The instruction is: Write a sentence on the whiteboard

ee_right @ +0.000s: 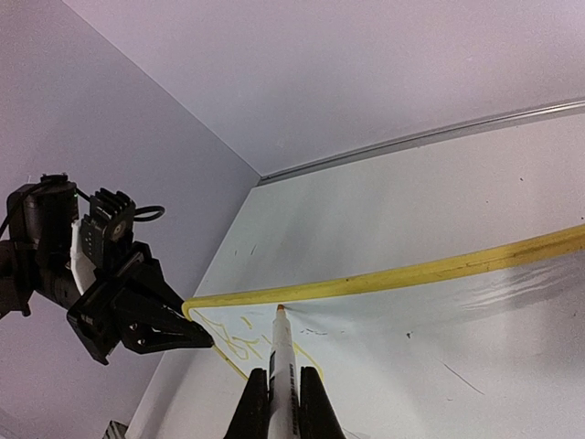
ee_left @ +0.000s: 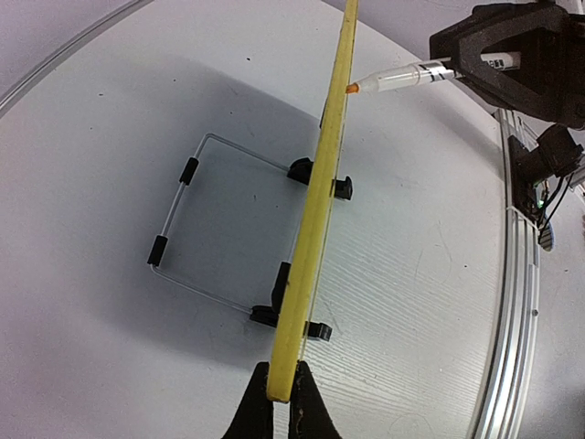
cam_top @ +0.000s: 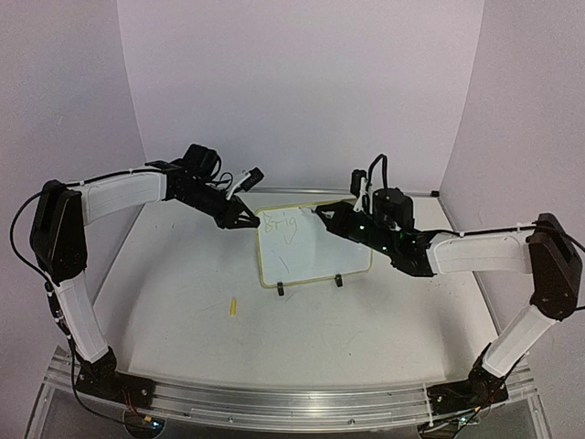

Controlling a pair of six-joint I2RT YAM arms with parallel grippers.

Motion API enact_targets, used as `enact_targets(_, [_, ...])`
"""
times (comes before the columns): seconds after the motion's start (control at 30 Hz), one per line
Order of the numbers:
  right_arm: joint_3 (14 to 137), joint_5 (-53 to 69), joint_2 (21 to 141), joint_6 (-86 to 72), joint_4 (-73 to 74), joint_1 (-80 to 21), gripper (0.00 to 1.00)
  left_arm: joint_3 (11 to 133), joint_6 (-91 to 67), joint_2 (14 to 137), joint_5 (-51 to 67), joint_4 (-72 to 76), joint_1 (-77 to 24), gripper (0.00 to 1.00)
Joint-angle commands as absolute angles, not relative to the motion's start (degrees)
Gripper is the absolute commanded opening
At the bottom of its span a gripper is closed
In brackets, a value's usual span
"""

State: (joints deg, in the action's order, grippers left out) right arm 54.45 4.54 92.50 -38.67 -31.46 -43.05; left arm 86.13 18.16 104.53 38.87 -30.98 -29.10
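Top external: whiteboard [cam_top: 315,247] stands mid-table [cam_top: 183,302] on 2 black clip feet [cam_top: 280,290], face toward arm bases. Left gripper [cam_top: 251,222] clamped on its left edge near top corner. Right gripper [cam_top: 320,212] at upper face, beside faint sentence [cam_top: 277,227]. Small yellow piece [cam_top: 233,307] lies on table, near whiteboard's front-left.

Left wrist: whiteboard edge-on; fingers [ee_left: 251,416] pinch yellow rim [ee_left: 320,210]; marker [ee_left: 393,80] tip touches face.

Right wrist: jaws clamped on marker, tip on face just below top rim.
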Motion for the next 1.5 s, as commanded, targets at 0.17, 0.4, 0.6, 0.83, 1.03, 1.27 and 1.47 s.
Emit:
enact_targets(0.17, [53.85,3.52,93.08,-39.54,-30.81,-42.63,0.00,86.91,20.23,103.96,35.95,-31.40,-29.27,0.00])
enact_targets(0.4, [51.09,4.76,94.22,-41.80,-31.23,-42.63,0.00,87.01,20.26,103.89,35.91,-31.48,-29.30,0.00])
enact_targets(0.6, [50.74,4.82,94.55,-42.34,-31.71,-42.63,0.00,87.00,20.26,103.81,35.96,-31.47,-29.27,0.00])
enact_targets(0.83, [52.27,4.57,94.01,-42.44,-34.14,-42.63,0.00,87.01,20.27,103.80,35.95,-31.47,-29.27,0.00])
enact_targets(1.03, [52.73,3.54,92.12,-42.03,-35.24,-42.63,0.00,86.97,20.28,103.71,35.95,-31.52,-29.27,0.00])
enact_targets(1.27, [51.96,2.32,91.36,-41.72,-35.65,-42.63,0.00,86.97,20.23,103.70,35.95,-31.50,-29.27,0.00])
enact_targets(1.47, [50.91,1.44,90.63,-41.80,-37.05,-42.65,0.00,86.97,20.22,103.66,36.03,-31.53,-29.27,0.00])
